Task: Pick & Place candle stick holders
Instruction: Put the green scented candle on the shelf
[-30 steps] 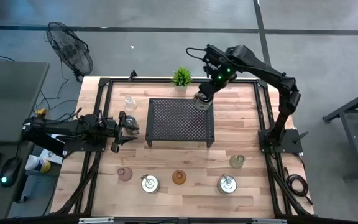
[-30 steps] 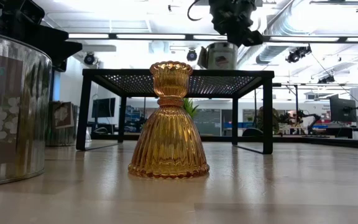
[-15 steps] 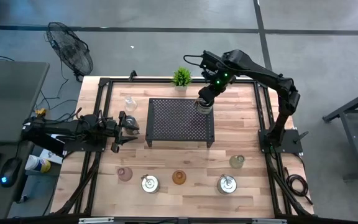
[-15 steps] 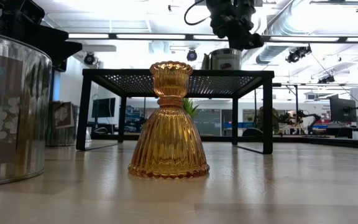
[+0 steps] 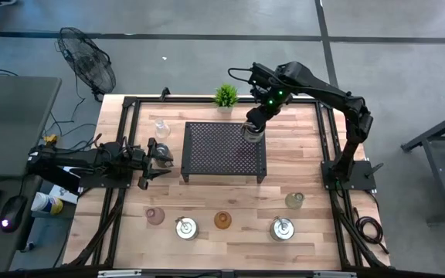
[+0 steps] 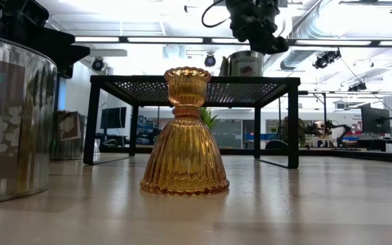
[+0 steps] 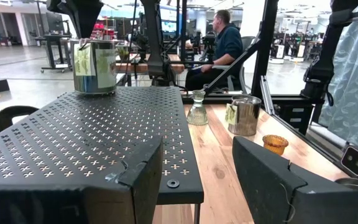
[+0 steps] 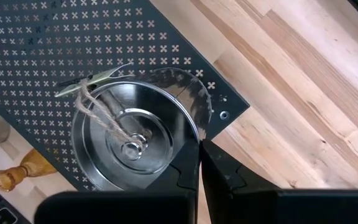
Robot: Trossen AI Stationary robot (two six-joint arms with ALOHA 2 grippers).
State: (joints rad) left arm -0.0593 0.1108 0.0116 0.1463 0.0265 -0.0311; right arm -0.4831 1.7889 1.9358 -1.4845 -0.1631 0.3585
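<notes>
Robotics lab, open-plan hall, ceiling strip lights (image 6: 182,39) at twelve o'clock, exposed ductwork (image 6: 318,27), rows of workbenches with monitors (image 6: 374,120), concrete floor (image 5: 207,46), seated person (image 7: 225,46) beyond the wooden table (image 5: 300,154).

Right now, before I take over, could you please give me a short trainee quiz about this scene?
1. True or false: the right gripper is shut on the silver holder's rim, on the black rack.
2. The amber holder stands: A) on the rack, B) in the table's front row, C) beside the plant.
3. How do the left gripper's jaws stand?
Key: 1 true; 2 B; 3 open, empty.
</notes>
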